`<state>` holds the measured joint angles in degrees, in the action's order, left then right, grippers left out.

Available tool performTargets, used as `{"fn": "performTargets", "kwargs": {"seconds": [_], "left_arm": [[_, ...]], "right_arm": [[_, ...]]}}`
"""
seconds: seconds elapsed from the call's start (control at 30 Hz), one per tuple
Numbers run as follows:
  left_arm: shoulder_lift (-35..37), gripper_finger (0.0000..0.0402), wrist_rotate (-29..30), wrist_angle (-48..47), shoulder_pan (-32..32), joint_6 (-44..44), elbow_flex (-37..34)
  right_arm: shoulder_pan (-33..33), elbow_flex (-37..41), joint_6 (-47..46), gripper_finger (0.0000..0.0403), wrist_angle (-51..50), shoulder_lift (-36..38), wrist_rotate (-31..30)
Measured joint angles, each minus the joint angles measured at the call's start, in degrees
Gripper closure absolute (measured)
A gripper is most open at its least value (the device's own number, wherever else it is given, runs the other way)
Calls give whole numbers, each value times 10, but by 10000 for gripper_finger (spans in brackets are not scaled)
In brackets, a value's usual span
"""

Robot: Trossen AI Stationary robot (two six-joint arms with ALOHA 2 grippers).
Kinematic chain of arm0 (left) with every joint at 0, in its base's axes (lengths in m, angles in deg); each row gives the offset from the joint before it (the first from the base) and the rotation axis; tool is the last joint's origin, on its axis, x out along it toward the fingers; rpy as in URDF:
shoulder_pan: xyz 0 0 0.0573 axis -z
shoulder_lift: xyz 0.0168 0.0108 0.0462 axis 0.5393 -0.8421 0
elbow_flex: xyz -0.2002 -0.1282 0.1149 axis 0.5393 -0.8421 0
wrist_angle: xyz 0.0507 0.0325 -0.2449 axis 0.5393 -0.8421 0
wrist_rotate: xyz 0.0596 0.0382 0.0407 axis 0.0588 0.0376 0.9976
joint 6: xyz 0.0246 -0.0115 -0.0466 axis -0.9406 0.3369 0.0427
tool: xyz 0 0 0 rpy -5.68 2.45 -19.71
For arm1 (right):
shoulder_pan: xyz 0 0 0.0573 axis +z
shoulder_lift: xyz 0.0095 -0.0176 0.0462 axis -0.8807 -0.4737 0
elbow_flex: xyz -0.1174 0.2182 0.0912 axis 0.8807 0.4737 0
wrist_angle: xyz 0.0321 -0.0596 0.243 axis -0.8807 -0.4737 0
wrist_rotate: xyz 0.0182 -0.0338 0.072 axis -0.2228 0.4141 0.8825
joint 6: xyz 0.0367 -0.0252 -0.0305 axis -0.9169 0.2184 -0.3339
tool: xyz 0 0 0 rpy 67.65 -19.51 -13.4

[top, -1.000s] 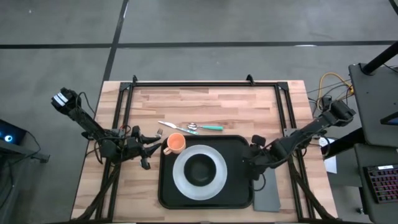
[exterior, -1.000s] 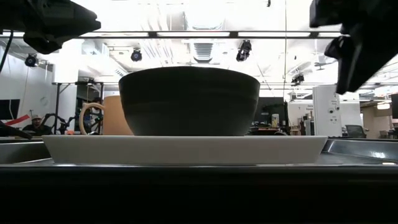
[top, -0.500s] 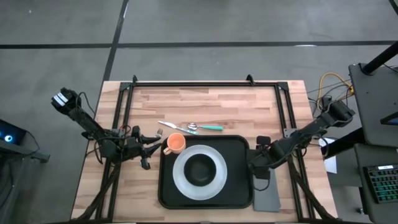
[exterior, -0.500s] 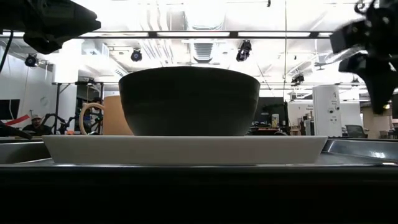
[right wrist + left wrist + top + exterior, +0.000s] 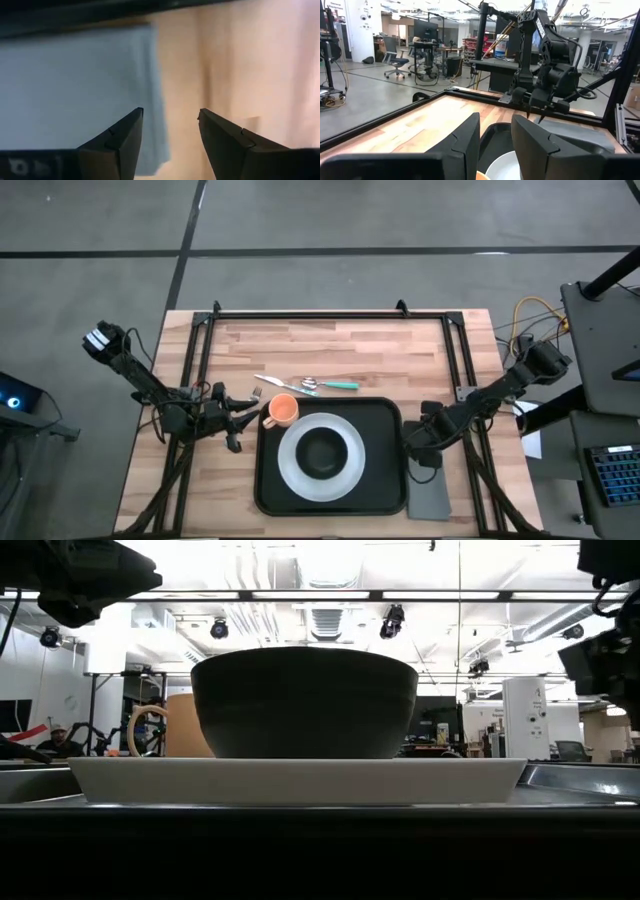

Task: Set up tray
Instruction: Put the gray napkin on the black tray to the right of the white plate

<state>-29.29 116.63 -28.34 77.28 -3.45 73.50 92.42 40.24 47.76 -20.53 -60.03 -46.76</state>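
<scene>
The black tray (image 5: 385,418) lies at the table's near middle. On it stand a white plate (image 5: 288,470), which carries a dark bowl (image 5: 320,453), and an orange cup (image 5: 281,411) at its far left corner. A grey folded napkin (image 5: 431,496) lies flat on the wood against the tray's right rim. My right gripper (image 5: 424,463) hovers open over the napkin's far end; in its wrist view (image 5: 170,112) one finger is over the napkin (image 5: 75,90) and the other over bare wood. My left gripper (image 5: 243,420) waits open, left of the cup.
A knife (image 5: 275,383) and a teal-handled spoon (image 5: 335,384) lie on the wood just beyond the tray's far rim. A black frame rail (image 5: 330,315) runs around the table. Bare wood lies on the far half and left of the tray.
My right gripper has moved from above the tray's right rim toward the table's right and near edges, and now stands over the napkin's far end. It has stayed open. Nothing on the table has shifted.
</scene>
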Motion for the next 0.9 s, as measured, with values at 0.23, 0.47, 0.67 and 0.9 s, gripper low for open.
{"fn": "performTargets", "kwargs": {"seconds": [0.23,0.47,0.67,0.9], "left_arm": [[0,308,0,0,0,1,0],[0,308,-5,0,0,9,0],[0,308,-5,0,0,9,0],[0,308,-5,0,0,9,0]], "right_arm": [[7,9,4,220,46,-4,2],[7,56,-2,220,110,-3,-7],[7,66,-6,227,122,-2,0],[6,68,-6,316,134,-3,33]]}}
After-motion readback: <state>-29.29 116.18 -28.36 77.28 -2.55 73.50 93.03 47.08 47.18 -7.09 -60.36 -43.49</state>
